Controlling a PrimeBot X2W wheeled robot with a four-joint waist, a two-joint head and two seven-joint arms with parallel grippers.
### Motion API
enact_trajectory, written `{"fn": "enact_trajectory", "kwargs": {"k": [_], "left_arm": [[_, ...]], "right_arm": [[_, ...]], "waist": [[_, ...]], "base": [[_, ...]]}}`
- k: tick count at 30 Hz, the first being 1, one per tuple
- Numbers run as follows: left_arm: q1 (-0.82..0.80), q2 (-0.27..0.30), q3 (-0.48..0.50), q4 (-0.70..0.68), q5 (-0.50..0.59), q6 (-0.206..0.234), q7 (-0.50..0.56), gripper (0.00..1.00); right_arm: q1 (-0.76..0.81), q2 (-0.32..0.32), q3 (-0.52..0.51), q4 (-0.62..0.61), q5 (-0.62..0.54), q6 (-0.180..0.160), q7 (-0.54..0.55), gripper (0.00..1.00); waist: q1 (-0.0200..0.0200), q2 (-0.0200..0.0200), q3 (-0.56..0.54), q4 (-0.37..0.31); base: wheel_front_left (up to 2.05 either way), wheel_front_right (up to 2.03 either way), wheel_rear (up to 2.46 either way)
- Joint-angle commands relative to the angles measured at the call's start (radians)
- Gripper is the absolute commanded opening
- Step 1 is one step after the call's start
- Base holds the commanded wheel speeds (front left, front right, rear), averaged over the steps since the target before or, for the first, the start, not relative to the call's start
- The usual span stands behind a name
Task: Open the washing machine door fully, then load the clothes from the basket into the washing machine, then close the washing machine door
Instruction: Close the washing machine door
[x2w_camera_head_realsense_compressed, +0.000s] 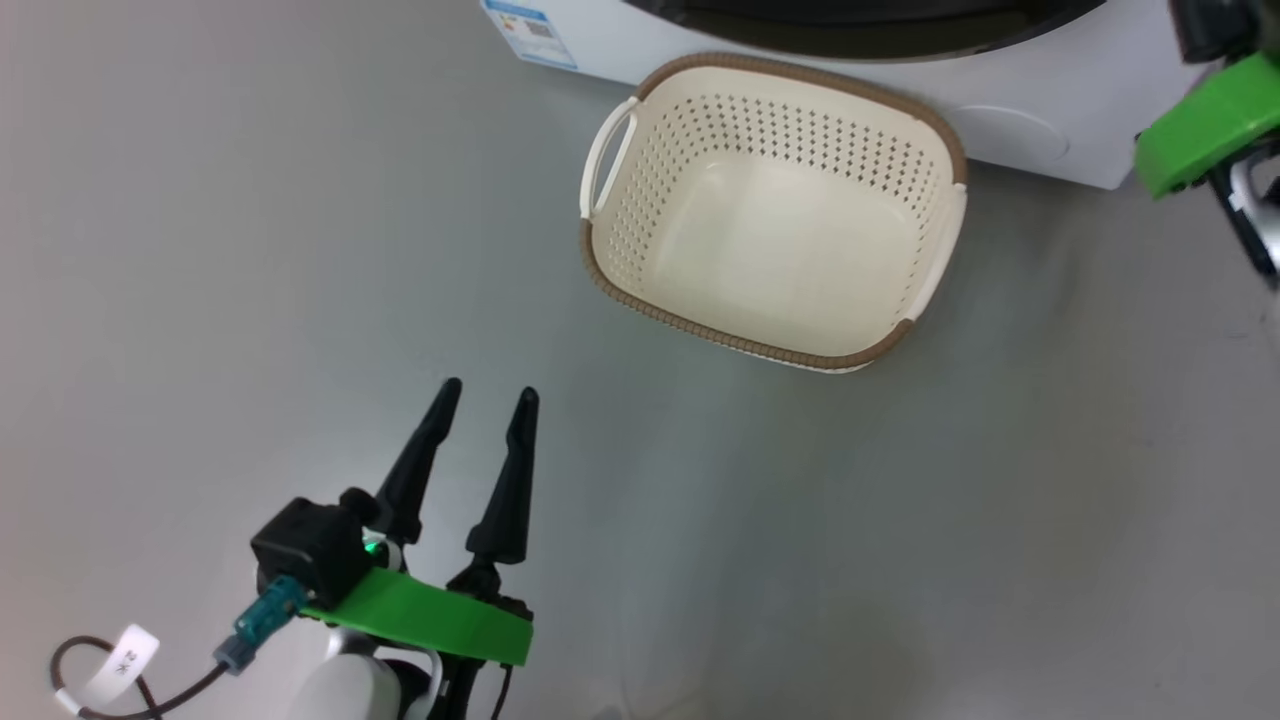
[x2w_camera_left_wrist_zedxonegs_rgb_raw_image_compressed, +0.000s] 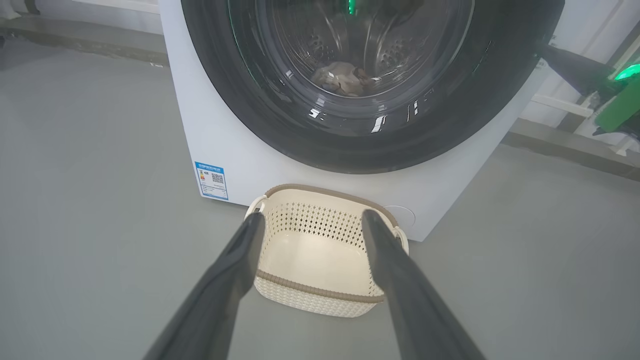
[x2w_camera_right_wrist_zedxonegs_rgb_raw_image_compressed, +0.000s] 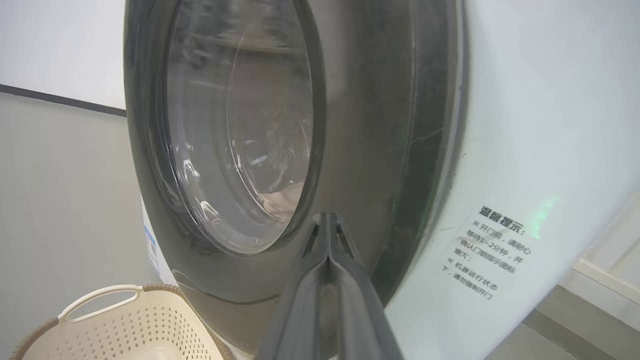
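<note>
The white washing machine (x2w_camera_left_wrist_zedxonegs_rgb_raw_image_compressed: 235, 145) faces me with its round black-rimmed door (x2w_camera_left_wrist_zedxonegs_rgb_raw_image_compressed: 350, 147) lying flat against the front. Through the glass, clothes (x2w_camera_left_wrist_zedxonegs_rgb_raw_image_compressed: 342, 80) sit crumpled in the steel drum, also seen as clothes (x2w_camera_right_wrist_zedxonegs_rgb_raw_image_compressed: 282, 202) in the right wrist view. The cream basket (x2w_camera_head_realsense_compressed: 800, 72) stands on the floor right before the machine with nothing in it. My left gripper (x2w_camera_head_realsense_compressed: 488, 392) hovers open and empty, well short of the basket (x2w_camera_left_wrist_zedxonegs_rgb_raw_image_compressed: 320, 292). My right gripper (x2w_camera_right_wrist_zedxonegs_rgb_raw_image_compressed: 327, 217) is shut and empty, its tips close to the door's rim (x2w_camera_right_wrist_zedxonegs_rgb_raw_image_compressed: 370, 150); whether they touch I cannot tell.
Grey floor (x2w_camera_head_realsense_compressed: 900, 520) spreads around the basket. A blue label (x2w_camera_left_wrist_zedxonegs_rgb_raw_image_compressed: 211, 180) marks the machine's lower left front, and a printed sticker (x2w_camera_right_wrist_zedxonegs_rgb_raw_image_compressed: 492, 252) its right front. My right arm's green wrist mount (x2w_camera_head_realsense_compressed: 1205, 125) hangs at the machine's right. A wall skirting (x2w_camera_left_wrist_zedxonegs_rgb_raw_image_compressed: 565, 145) runs behind.
</note>
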Motion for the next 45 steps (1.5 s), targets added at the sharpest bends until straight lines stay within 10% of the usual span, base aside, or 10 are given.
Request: {"fn": "enact_trajectory", "kwargs": {"k": [1,29,45], "left_arm": [[-0.018,0.025,0.043,-0.016,0.015,0.002,-0.006,1.00],[0.112,0.025,0.229,0.030,0.131,-0.004,-0.006,1.00],[0.193,0.025,0.286,0.051,0.191,-0.004,-0.006,1.00]], "right_arm": [[0.034,0.021,0.011,-0.034,0.008,-0.007,0.003,0.00],[0.723,0.252,-0.296,-0.422,0.003,-0.007,0.003,0.00],[0.910,0.336,-0.404,-0.451,-0.019,-0.007,0.003,0.00]], "waist": [[0.0000,0.0000,-0.032,-0.032],[0.0000,0.0000,-0.369,-0.397],[0.0000,0.0000,-0.472,-0.483]], "base": [[0.00,0.00,0.00],[0.00,0.00,0.00],[0.00,0.00,0.00]]}}
